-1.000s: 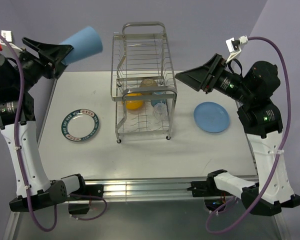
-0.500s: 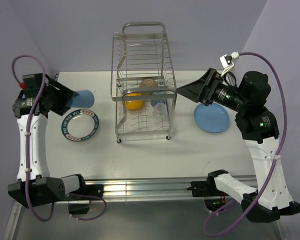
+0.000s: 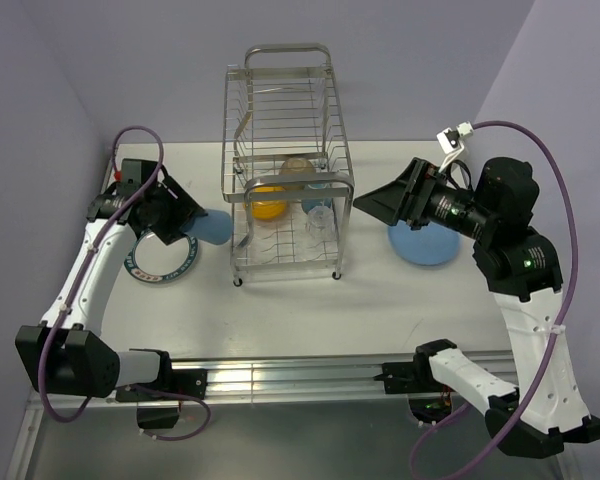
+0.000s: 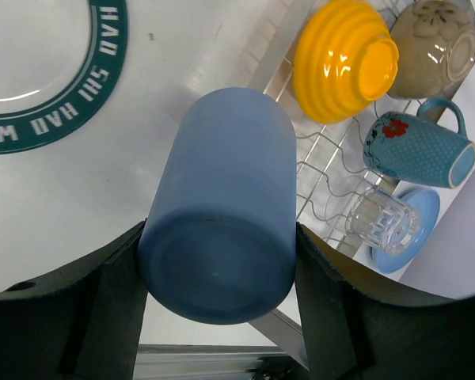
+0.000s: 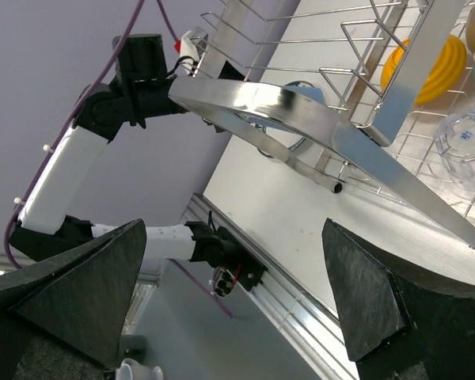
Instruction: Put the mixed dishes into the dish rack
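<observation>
1. Since a second ago, the left gripper (image 3: 178, 212) has swung down from high beyond the bench's far-left corner to low over its left part, bringing the blue cup (image 4: 222, 206) along. The right gripper (image 3: 370, 205) has sunk slightly.
2. Nearest, toward the left edge, the white plate with green patterned rim (image 3: 158, 268) lies flat on the bench (image 3: 380, 300).
3. Above that plate's far-right rim, the left gripper clamps the blue cup on its side, free end toward the dish rack (image 3: 292, 186).
4. Near the right edge lies the blue plate (image 3: 427, 247). The right gripper hangs over its left rim, jaws spread wide, holding nothing.
5. Mid-bench, the rack's lower tier holds the clear glass (image 4: 376, 226), the teal-and-white mug (image 4: 416, 150) and the yellow-orange bowl (image 4: 344, 59), with a brownish bowl (image 4: 435, 47) farthest.
</observation>
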You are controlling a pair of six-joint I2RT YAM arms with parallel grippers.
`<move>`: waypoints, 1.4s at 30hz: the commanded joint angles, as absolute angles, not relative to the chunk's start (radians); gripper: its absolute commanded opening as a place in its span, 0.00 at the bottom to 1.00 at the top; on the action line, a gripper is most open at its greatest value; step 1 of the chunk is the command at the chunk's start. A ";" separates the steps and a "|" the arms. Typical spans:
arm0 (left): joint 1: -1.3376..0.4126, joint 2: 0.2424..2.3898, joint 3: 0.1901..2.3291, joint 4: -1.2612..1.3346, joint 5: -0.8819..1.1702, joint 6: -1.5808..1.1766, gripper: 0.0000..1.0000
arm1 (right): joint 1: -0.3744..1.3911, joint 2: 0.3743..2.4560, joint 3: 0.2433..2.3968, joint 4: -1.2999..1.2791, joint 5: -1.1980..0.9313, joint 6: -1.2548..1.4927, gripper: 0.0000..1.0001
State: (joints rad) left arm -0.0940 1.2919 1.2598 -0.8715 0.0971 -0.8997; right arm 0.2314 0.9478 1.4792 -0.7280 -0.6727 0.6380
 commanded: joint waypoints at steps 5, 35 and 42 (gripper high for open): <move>-0.173 1.324 1.265 -0.710 0.129 -0.879 0.00 | 0.238 0.933 1.513 -0.735 -0.652 0.607 1.00; -0.364 1.649 1.479 -0.903 0.043 -0.810 0.38 | 0.144 1.086 1.499 -1.155 -0.250 0.574 1.00; -0.376 1.681 1.506 -0.925 0.049 -0.770 0.76 | 0.012 1.063 1.342 -1.126 -0.278 0.580 1.00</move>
